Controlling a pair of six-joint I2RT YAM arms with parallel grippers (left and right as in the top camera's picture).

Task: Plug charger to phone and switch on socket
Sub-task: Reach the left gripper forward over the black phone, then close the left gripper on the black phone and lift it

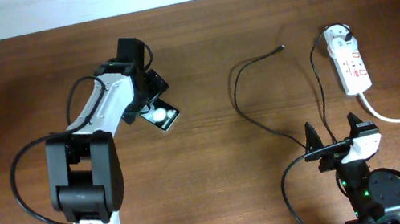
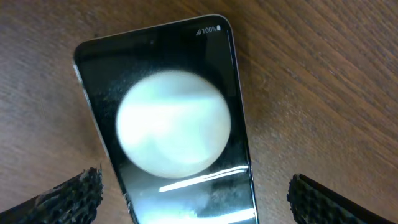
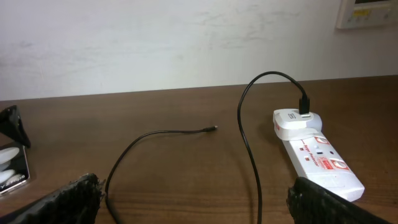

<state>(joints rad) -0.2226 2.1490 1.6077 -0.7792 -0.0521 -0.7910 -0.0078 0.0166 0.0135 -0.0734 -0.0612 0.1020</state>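
Phone (image 1: 162, 116) lies flat on the brown wooden surface (image 1: 224, 206), left of centre. Its dark face shows a white round patch and a tiny "100%" at one corner (clearest in the left wrist view). The left tool (image 1: 144, 99) hangs right over it with its fingers spread wide, one on each side of the phone's lower end, and grips nothing. I cannot tell whether either pad touches the phone's edge.

Right of centre, the charger (image 1: 235, 94) loops across the surface as a thin black cable. Its small connector tip (image 1: 280, 48) lies free on the wood, well apart from the phone. The cable's other end runs up to a plug on the white adapter (image 1: 338, 36) seated at the far end of the socket (image 1: 353, 66), a white power strip with red marks. A thick white cord (image 1: 396, 118) trails off to the right from the strip.

Near the front edge, the right tool (image 1: 333, 129) sits with its fingers spread and nothing between them, pointing toward the cable and the strip.
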